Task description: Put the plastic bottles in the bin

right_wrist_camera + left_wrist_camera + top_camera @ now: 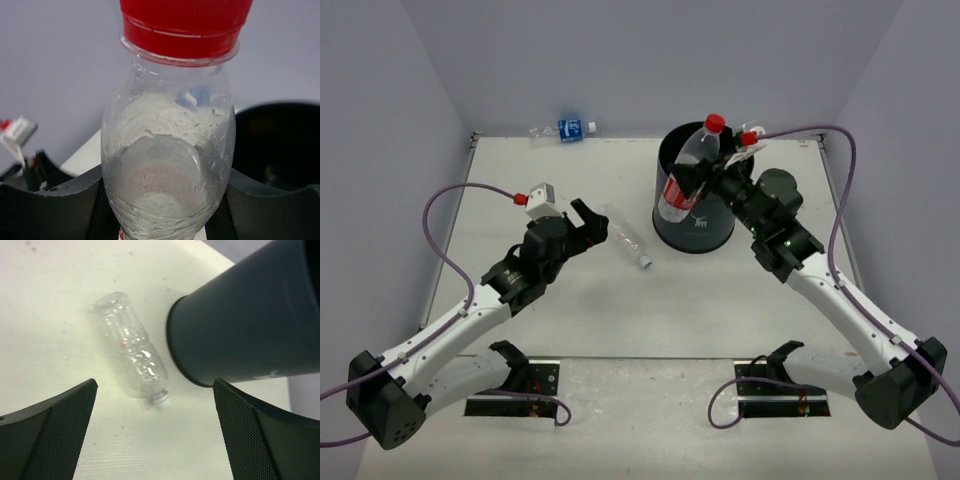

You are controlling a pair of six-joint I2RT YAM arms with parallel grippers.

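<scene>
Clamping my right claw [703, 178] around the clear plastic bottle with the red cap and red label [692, 160], I hold it tilted at the mouth of the tall round black bin [697, 232]. Its base points toward the opening, so letting go should drop it inside. My left claw [590, 225] gapes wide and holds nothing. It is aimed at the clear unlabelled plastic bottle [626, 236] lying on the white table [620, 320] just beside the bin's foot, which looks like my next pick. A blue-labelled bottle [567, 129] lies by the far wall. The bin's inside is dark, so I cannot tell what it holds, and my fingers hide much of the red label.
</scene>
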